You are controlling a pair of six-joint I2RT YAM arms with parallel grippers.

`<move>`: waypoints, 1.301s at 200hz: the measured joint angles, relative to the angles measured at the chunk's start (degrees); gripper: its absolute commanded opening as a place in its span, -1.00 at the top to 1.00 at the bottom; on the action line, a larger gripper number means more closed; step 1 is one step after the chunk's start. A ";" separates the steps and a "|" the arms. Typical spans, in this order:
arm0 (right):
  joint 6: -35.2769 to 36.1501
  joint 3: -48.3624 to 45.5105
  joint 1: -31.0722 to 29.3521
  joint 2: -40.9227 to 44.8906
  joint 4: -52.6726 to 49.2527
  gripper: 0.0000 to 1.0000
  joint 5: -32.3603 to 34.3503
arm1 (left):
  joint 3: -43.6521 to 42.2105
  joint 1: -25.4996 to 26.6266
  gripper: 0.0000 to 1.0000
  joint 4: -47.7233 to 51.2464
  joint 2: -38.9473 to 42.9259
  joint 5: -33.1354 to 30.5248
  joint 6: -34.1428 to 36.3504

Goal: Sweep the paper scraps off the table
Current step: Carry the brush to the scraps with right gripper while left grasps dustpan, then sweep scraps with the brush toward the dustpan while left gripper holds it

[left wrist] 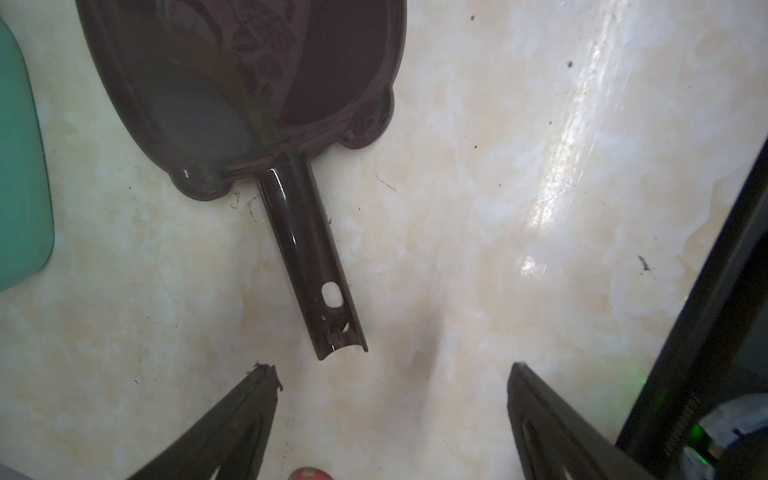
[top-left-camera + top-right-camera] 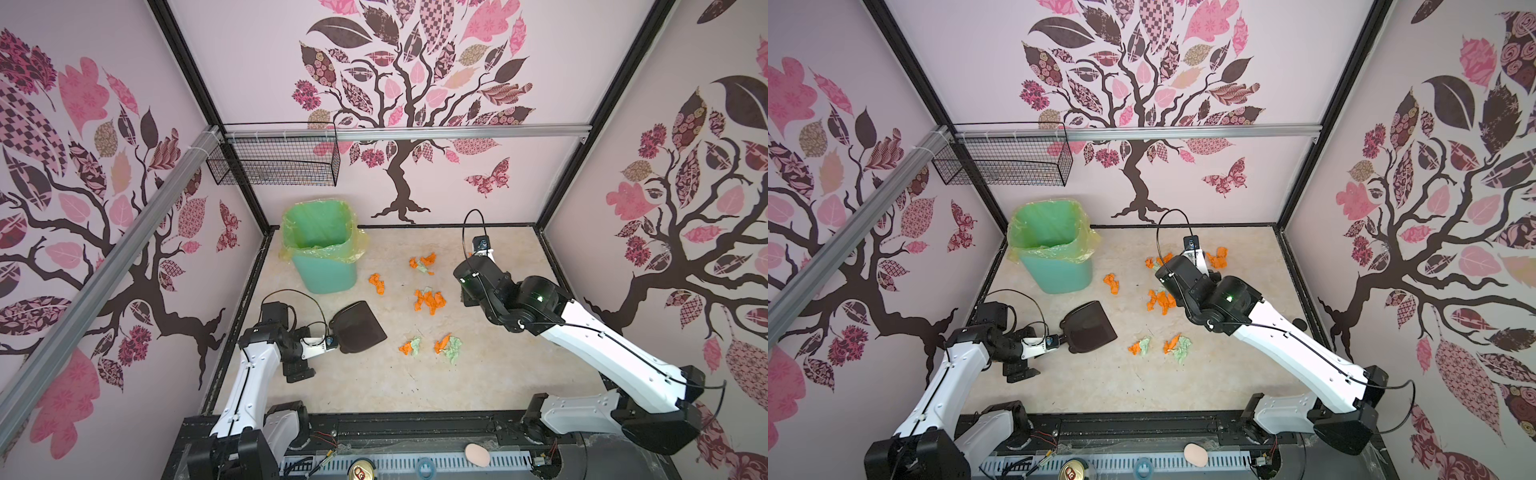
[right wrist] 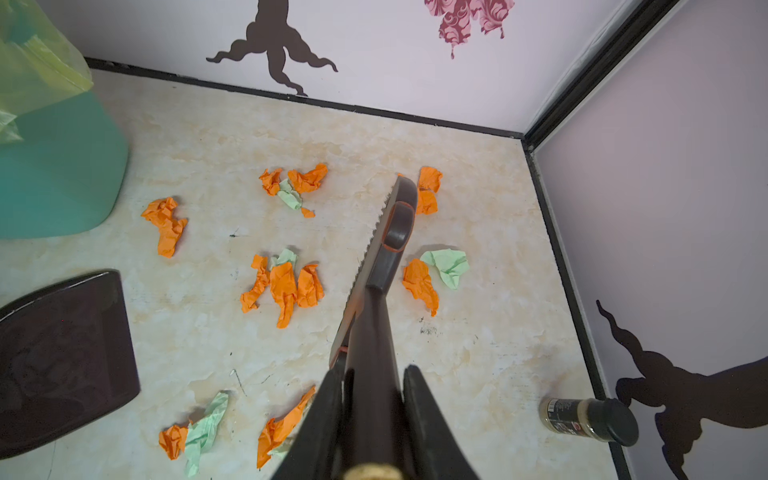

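Several orange and mint-green paper scraps [image 2: 430, 300] [image 2: 1160, 301] [image 3: 286, 286] lie scattered over the beige table [image 2: 374, 386]. The dark brown dustpan [image 2: 359, 326] [image 2: 1090, 326] [image 1: 249, 83] [image 3: 62, 353] lies flat at the left. My left gripper [image 1: 390, 372] [image 2: 336, 347] is open just behind the end of the dustpan's handle [image 1: 316, 266], and nothing is between its fingers. My right gripper [image 3: 374, 382] [image 2: 1196, 253] is shut on the handle of a dark brush [image 3: 386, 257]. The brush's head reaches out among the scraps at the back right.
A teal bin [image 2: 328, 257] [image 3: 54, 166] lined with a green bag stands at the back left, close to the dustpan. A small spice jar [image 3: 590, 419] lies by the right wall. A wire basket [image 2: 274, 162] hangs on the back wall. Walls close in three sides.
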State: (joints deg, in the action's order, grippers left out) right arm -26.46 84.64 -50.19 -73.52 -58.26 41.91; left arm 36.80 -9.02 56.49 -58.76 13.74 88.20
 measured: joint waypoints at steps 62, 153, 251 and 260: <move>2.12 8.59 2.38 -10.95 -8.15 0.91 -5.29 | -0.09 0.00 -0.71 -6.84 -9.07 1.84 0.13; 12.02 13.46 2.67 -17.92 -9.16 0.94 -11.72 | -1.97 0.00 -0.67 -13.29 -11.43 3.96 -1.81; 13.60 11.74 2.71 -17.57 -8.17 0.94 -14.56 | -3.15 0.00 -0.40 -19.21 -16.44 4.11 -4.48; 13.60 11.39 2.71 -17.27 -7.91 0.94 -14.69 | -2.80 -0.02 -0.37 -19.26 -17.18 4.42 -5.05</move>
State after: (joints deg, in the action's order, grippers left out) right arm -12.86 96.03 -47.48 -90.78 -66.17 27.22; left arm 34.00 -9.04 37.23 -75.94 18.15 83.15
